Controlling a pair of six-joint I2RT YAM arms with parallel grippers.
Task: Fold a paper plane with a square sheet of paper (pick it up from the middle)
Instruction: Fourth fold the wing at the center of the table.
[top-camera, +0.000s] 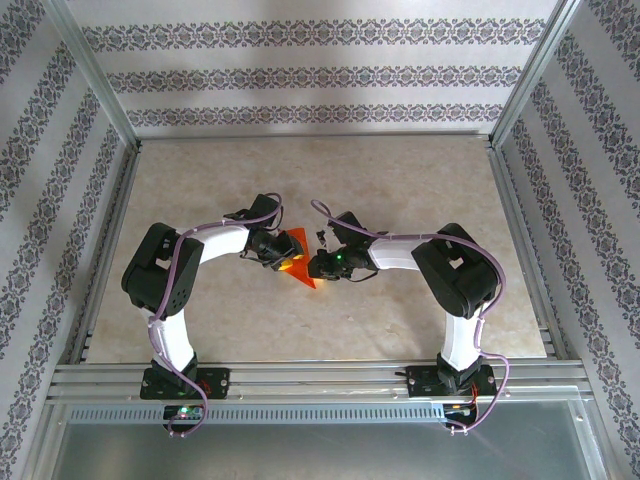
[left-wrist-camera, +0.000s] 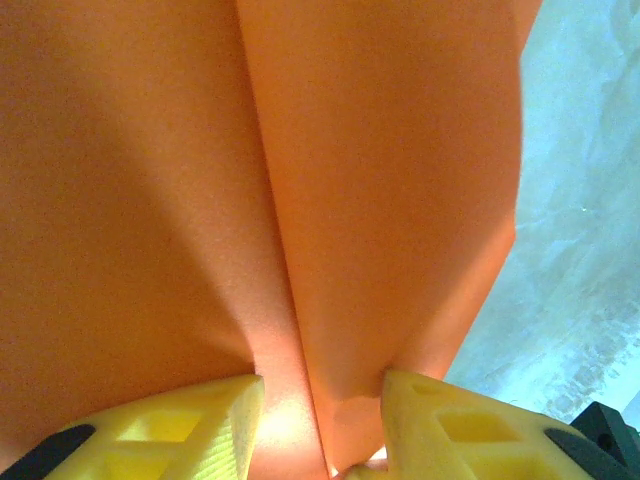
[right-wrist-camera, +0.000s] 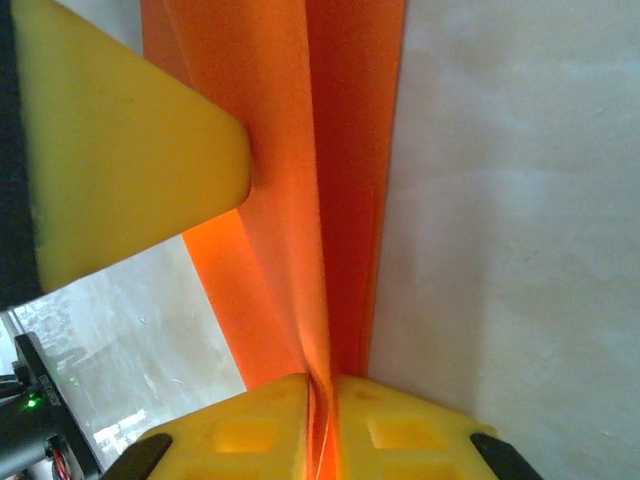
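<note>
Midway across the counter (top-camera: 330, 180) I have the paper plane (top-camera: 300, 270) between my hands: left hand (left-wrist-camera: 320, 405) part open around its raised fold, right hand (right-wrist-camera: 320, 400) pressed onto the layered edges. Bare counter lies open all around, patterned walls (top-camera: 300, 75) well apart.

A pale beige desk (top-camera: 400, 180) with a faint marbled pattern is seen from above. It is bordered on the left, right and near sides by silver metal rails (top-camera: 330, 375), and its far edge is met by a patterned wall. The surface is matte and lightly mottled, and it looks grey-white where it is seen close up in the wrist views. A small orange-red paper plane (top-camera: 297, 262) is seen over the middle of the desk, slightly toward the near side. Whether it is touching the surface or is raised just above it cannot be told.
</note>
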